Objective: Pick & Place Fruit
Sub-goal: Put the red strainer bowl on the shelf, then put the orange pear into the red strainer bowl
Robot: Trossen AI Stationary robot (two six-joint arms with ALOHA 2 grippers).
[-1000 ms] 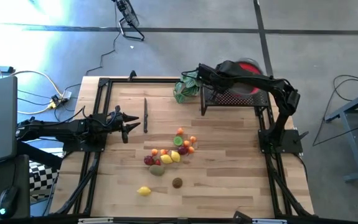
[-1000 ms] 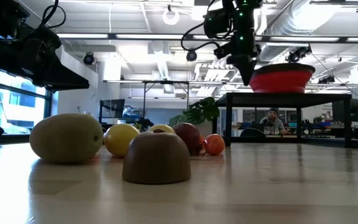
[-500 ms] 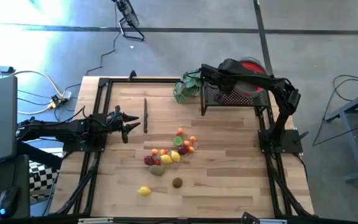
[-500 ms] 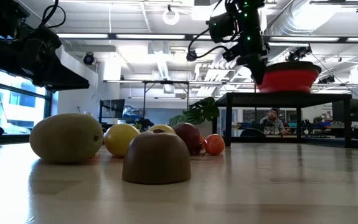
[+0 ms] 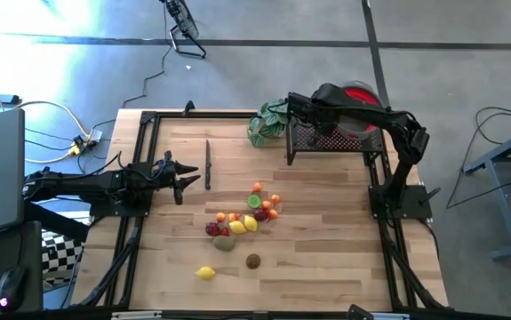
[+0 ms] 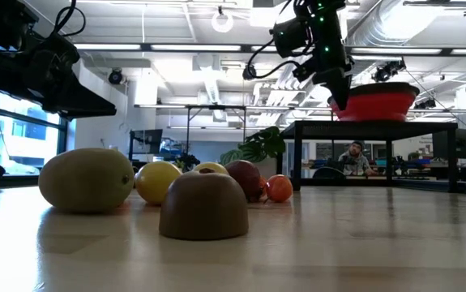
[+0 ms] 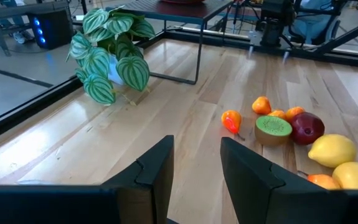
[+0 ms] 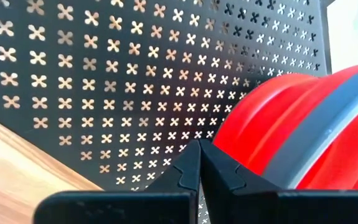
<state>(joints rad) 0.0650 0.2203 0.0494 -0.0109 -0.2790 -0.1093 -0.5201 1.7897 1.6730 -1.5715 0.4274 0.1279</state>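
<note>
No text, label, brand, number or sign can be read anywhere in these views.

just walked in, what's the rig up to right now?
Fruit pick-and-place, nothing picked yet. The right gripper, fingers shut and empty, is up over the black perforated shelf right beside the red bowl that sits on it. The left gripper waits at the table's left side, jaws slightly apart, holding nothing. The toy fruits lie clustered mid-table, with a lemon and a brown fruit off on their own.
</note>
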